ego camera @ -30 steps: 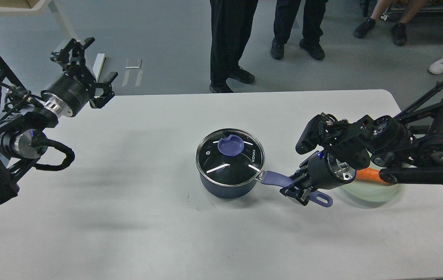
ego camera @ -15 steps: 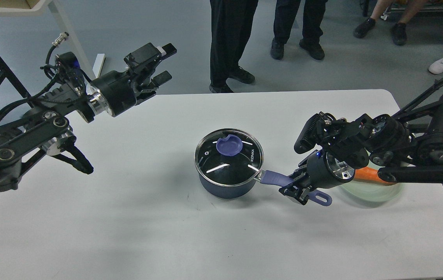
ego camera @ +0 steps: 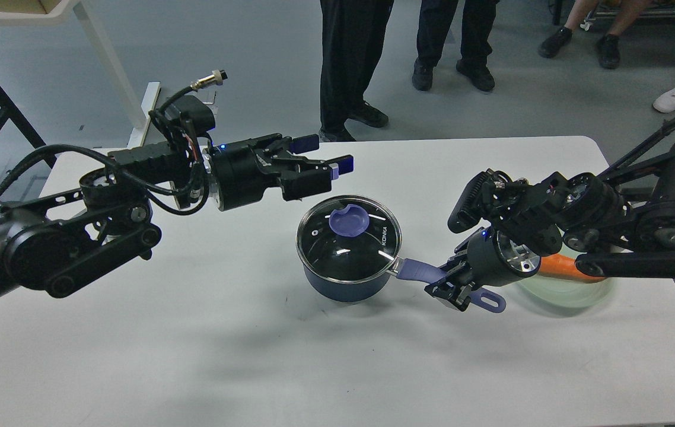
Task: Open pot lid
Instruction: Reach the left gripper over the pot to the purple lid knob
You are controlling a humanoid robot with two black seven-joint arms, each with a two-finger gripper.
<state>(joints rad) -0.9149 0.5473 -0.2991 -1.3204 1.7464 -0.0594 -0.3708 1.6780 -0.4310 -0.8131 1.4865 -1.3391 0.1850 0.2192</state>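
Note:
A dark blue pot (ego camera: 346, 283) stands mid-table with its glass lid (ego camera: 349, 238) on. The lid has a purple knob (ego camera: 350, 220) in its middle. The pot's purple handle (ego camera: 420, 271) points right. My right gripper (ego camera: 453, 286) is shut on that handle, near its far end. My left gripper (ego camera: 325, 157) is open and empty, its fingers pointing right, above the table just behind and left of the lid, apart from the knob.
A pale green plate (ego camera: 575, 290) with an orange carrot (ego camera: 557, 265) lies at the right, partly behind my right arm. People's legs (ego camera: 349, 65) stand beyond the table's far edge (ego camera: 432, 140). A white-legged table (ego camera: 100, 41) is at the far left.
My left arm has swung right from the table's left corner, its open gripper now close to the pot lid. The right gripper has kept hold of the handle; the pot barely moved.

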